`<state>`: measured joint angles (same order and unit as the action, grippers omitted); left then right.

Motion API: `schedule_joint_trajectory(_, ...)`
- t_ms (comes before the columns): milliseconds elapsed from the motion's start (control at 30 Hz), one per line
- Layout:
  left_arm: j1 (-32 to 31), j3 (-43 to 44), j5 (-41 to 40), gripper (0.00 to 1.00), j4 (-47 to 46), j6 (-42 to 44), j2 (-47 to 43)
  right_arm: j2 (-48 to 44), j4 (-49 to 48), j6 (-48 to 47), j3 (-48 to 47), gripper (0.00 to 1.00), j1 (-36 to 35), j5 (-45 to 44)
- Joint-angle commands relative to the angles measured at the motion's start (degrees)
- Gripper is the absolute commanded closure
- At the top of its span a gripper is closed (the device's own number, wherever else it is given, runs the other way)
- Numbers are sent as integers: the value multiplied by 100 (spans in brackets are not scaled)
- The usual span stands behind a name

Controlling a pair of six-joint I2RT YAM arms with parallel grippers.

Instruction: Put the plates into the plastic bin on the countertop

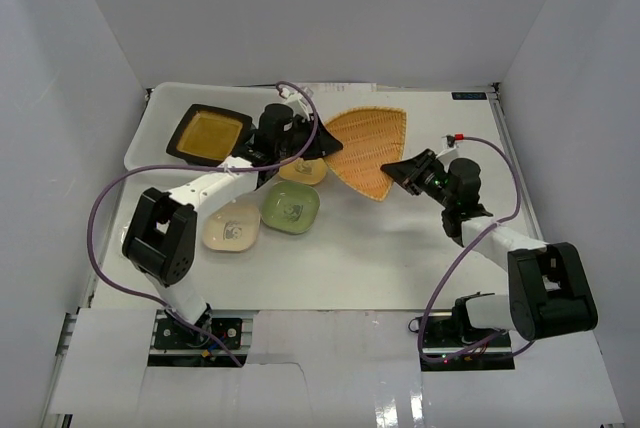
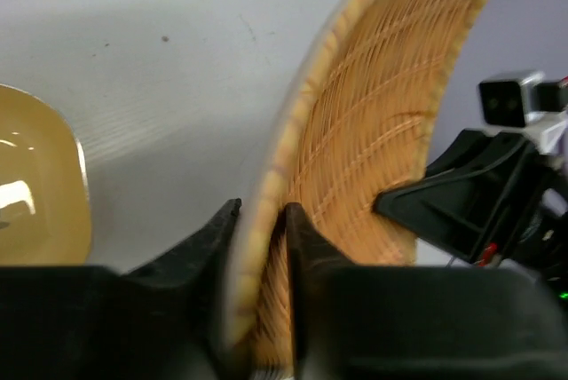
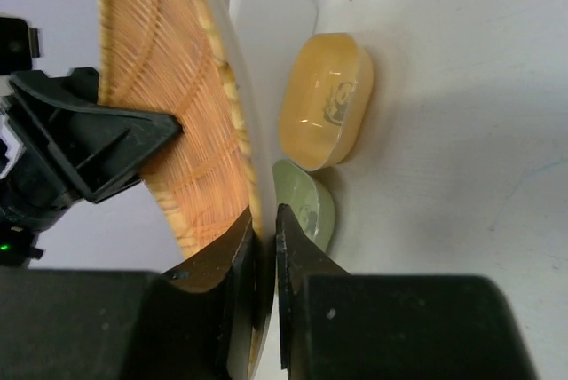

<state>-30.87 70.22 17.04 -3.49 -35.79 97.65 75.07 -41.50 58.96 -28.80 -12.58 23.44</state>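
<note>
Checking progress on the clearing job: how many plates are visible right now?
5. Dark square plate in the bin; orange fan plate held by left gripper and right gripper; yellow plate, green plate and cream plate on the countertop. The left arm may hide others.

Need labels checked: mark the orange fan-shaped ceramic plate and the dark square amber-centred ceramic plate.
orange fan-shaped ceramic plate [image 1: 368, 148]: top view, ribbed centre.
dark square amber-centred ceramic plate [image 1: 210, 132]: top view, amber centre.
</note>
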Motion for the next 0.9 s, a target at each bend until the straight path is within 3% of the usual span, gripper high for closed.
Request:
schedule_joint_trajectory(0,2,63,-51,72,-662,-95,-289,-352,-324,-113,14,86,-34,328)
schedule_joint_trajectory(33,2,36,-104,82,-662,-69,-412,-379,-289,-139,32,81,-34,328)
schedule_joint_trajectory(67,11,36,-217,97,-593,-42,-491,-396,-272,-165,15,70,-34,345)
schedule_joint_trajectory(133,98,115,-515,100,-382,19,-719,-423,-210,-209,-20,54,-34,459)
schedule_joint_trajectory(167,195,176,-543,100,-329,28,-816,-431,-166,-244,-90,40,-34,520)
schedule_joint_trajectory(267,879,273,-334,100,-223,-191,-1159,-510,97,-499,-187,24,-60,670)
schedule_joint_trajectory(467,2909,326,239,100,111,-833,-1520,-651,659,-1088,-197,21,-200,363)
schedule_joint_trajectory(633,4218,-455,195,100,-29,-1289,-1600,-152,1002,-1657,-590,24,-561,-67)
schedule_joint_trajectory(867,4757,-712,-60,99,14,-1457,-819,1210,1767,-2353,-1881,19,-1141,-621)
